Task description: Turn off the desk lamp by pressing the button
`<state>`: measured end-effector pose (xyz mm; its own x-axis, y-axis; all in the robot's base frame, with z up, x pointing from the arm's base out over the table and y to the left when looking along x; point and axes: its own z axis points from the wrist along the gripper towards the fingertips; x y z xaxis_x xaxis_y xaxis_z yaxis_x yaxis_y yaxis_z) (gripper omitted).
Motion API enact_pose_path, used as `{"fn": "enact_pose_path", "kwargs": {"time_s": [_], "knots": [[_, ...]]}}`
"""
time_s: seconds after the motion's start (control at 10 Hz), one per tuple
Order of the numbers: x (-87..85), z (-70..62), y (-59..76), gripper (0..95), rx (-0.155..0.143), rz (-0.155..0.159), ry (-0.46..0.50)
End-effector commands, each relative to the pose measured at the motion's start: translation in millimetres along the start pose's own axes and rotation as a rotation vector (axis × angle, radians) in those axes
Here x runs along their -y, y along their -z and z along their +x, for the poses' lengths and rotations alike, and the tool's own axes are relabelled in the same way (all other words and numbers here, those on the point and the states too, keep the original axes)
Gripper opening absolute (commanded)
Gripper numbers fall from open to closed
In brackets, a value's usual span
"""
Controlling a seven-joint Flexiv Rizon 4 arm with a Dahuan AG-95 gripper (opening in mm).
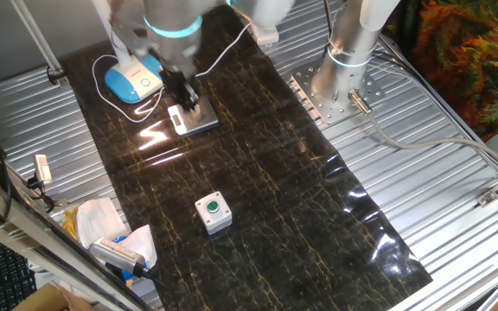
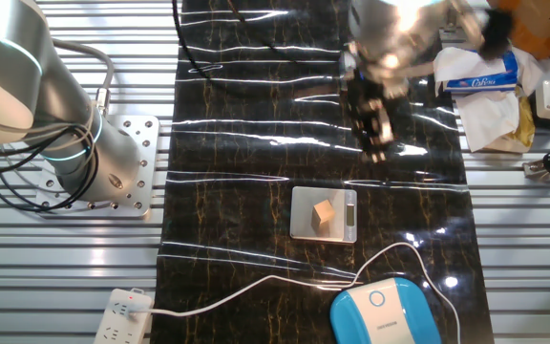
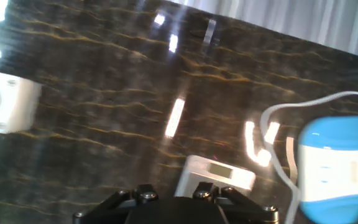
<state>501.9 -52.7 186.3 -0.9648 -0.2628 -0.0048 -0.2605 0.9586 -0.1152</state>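
Note:
The desk lamp's sky-blue oval base (image 1: 132, 81) lies at the back left of the dark mat, with its thin white cord (image 1: 223, 53) running off behind the arm. The button (image 1: 145, 84) is a tiny pale ring on the base. In the other fixed view the base (image 2: 388, 313) is at the bottom edge and the button (image 2: 378, 298) shows on it. The base also shows at the right of the hand view (image 3: 331, 165). My gripper (image 1: 187, 97) hangs to the right of the base, above a small scale; it is blurred in the other fixed view (image 2: 377, 139). Its fingertips are not distinct.
A small grey scale (image 2: 324, 213) carries a wooden cube (image 2: 324, 214). A grey box with a green push button (image 1: 213, 212) stands mid-mat. The arm's base (image 1: 344, 78) is bolted at the back right. Tissues and a ribbed grey device lie front left. A power strip (image 2: 122, 318) lies beside the mat.

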Motion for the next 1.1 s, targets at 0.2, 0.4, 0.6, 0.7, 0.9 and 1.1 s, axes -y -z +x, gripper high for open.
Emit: {"fn": "enact_pose_path", "kwargs": {"time_s": [0.2, 0.4, 0.6, 0.7, 0.9, 1.1], "knots": [[93.9, 4.8, 0.9, 38.0, -0.001, -0.015, 0.053], [125.9, 2.8, -7.1, 38.0, 0.0, -0.019, 0.083], [159.2, 8.0, -21.7, 57.0, 0.008, -0.04, 0.094], [172.2, 15.3, -32.6, 57.0, 0.014, -0.047, 0.097], [184.0, 21.0, -45.1, 57.0, 0.019, -0.046, 0.106], [189.9, 23.5, -67.0, 57.0, 0.034, -0.045, 0.088]]}}
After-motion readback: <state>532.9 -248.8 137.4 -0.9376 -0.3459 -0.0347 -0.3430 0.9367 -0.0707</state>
